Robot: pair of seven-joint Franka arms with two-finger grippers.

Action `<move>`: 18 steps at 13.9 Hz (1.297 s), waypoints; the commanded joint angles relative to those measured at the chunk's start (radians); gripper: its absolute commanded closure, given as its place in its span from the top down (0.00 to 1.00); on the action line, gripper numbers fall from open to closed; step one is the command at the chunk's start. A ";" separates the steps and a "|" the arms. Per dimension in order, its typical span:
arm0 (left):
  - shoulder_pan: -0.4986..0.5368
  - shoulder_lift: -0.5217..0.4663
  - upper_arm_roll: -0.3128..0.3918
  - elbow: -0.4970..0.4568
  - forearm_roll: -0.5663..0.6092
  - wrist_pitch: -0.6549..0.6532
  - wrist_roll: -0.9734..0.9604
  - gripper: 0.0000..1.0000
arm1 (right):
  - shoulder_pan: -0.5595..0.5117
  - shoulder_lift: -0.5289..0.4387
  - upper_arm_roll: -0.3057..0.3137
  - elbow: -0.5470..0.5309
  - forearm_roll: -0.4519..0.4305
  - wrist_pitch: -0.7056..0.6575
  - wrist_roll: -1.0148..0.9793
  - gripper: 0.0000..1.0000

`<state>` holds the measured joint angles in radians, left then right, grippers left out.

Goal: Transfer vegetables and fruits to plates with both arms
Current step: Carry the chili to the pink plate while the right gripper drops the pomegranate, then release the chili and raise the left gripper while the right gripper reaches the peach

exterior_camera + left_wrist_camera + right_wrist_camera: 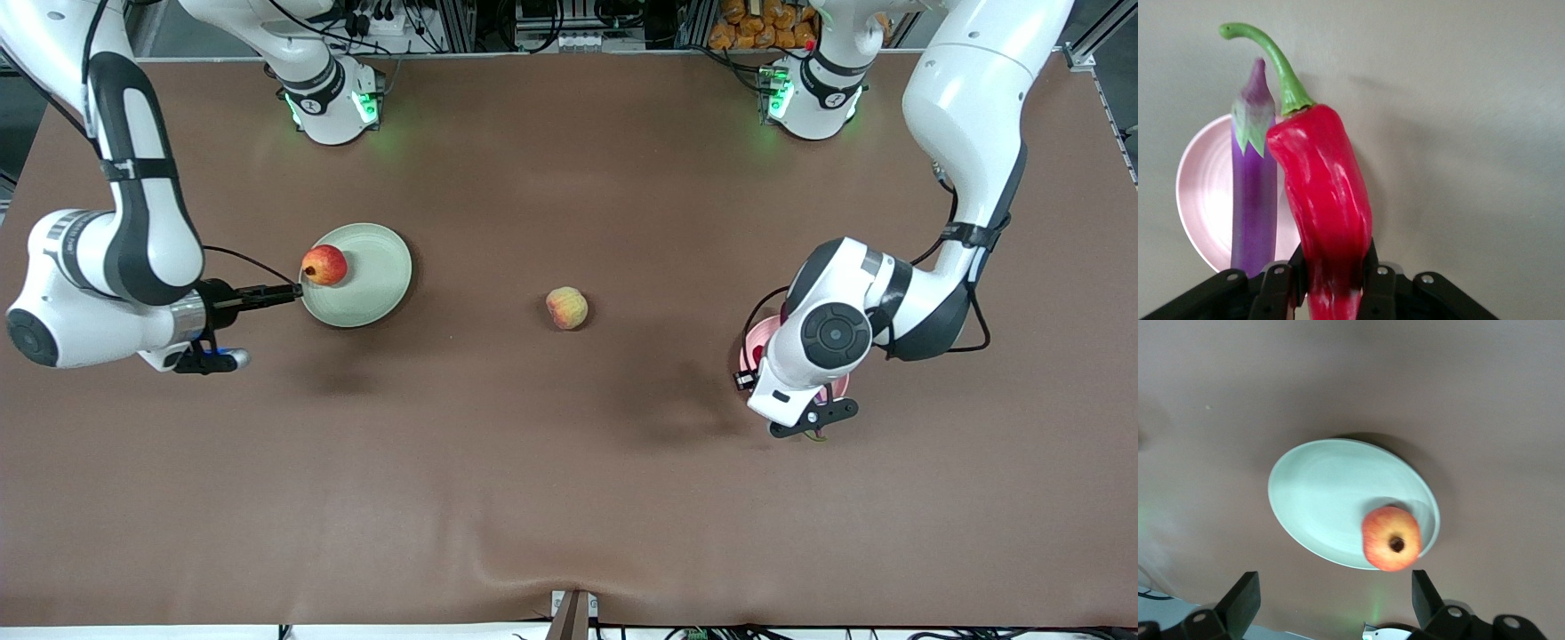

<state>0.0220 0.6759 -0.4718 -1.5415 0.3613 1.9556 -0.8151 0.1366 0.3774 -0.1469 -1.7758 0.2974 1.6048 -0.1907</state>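
Observation:
My left gripper (1333,267) is shut on the red chili pepper (1328,193) and holds it over the pale pink plate (1201,193). The purple eggplant (1255,200) lies on that plate. In the front view the left gripper (813,415) hangs over the pink plate (752,342), which the wrist mostly hides. My right gripper (298,289) is open and empty at the rim of the pale green plate (378,267). The red-orange fruit (324,264) sits on that plate near the rim. The right wrist view shows the fruit (1391,539), the green plate (1331,493) and the right gripper (1333,597). The peach (566,308) lies on the table between the two plates.
The brown table cloth (569,462) covers the whole table. The two arm bases (333,102) (813,93) stand along the table's edge farthest from the front camera.

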 commanded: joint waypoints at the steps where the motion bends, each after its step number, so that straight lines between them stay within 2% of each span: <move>1: 0.009 0.013 0.004 -0.038 0.010 -0.006 0.014 0.00 | 0.090 0.023 0.000 0.039 0.034 0.047 0.005 1.00; 2: 0.012 0.014 0.008 -0.049 0.013 -0.006 0.014 0.00 | 0.101 0.038 -0.002 0.039 0.090 0.069 0.002 1.00; 3: 0.012 0.014 0.010 -0.052 0.013 -0.006 0.013 0.10 | 0.115 0.055 -0.002 0.039 0.127 0.087 0.002 1.00; 4: 0.016 0.014 0.010 -0.054 0.013 -0.006 0.013 0.36 | 0.138 0.067 0.000 0.039 0.146 0.119 0.002 1.00; 6: 0.018 0.011 0.010 -0.057 0.011 -0.013 0.008 1.00 | 0.242 0.089 0.000 0.039 0.176 0.219 0.005 1.00; 10: 0.029 -0.048 0.007 -0.048 0.012 -0.083 0.016 1.00 | 0.429 0.141 0.000 0.039 0.187 0.426 0.075 1.00; 13: 0.045 -0.168 0.002 -0.040 0.002 -0.105 0.095 1.00 | 0.550 0.163 0.000 0.036 0.187 0.542 0.154 1.00; 15: 0.081 -0.257 -0.002 0.004 -0.021 -0.160 0.183 1.00 | 0.618 0.181 -0.002 0.033 0.186 0.639 0.197 1.00; 18: 0.130 -0.334 -0.004 0.116 -0.129 -0.303 0.218 1.00 | 0.681 0.221 -0.002 0.045 0.178 0.756 0.227 1.00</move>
<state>0.1070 0.3922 -0.4655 -1.4660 0.2933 1.7298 -0.6364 0.7857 0.5621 -0.1342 -1.7599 0.4677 2.3127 0.0195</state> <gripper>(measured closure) 0.000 0.000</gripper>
